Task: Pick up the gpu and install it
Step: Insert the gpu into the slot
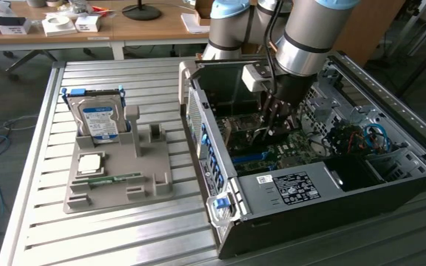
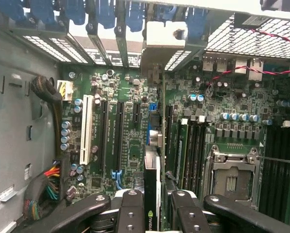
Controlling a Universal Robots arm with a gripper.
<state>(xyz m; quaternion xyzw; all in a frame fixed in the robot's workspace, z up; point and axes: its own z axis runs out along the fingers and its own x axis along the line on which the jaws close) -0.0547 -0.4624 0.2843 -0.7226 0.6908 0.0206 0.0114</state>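
Holding the gpu (image 2: 152, 182) clenched edge-on in my hand (image 2: 157, 206): thin dark card, small logo on its edge, over motherboard (image 2: 130, 145) slots.

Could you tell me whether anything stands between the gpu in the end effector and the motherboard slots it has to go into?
Nothing visible does. The end effector holds the gpu edge-on above the motherboard, whose expansion slots lie bare. The cable bundle sits off to the side, by the case wall.
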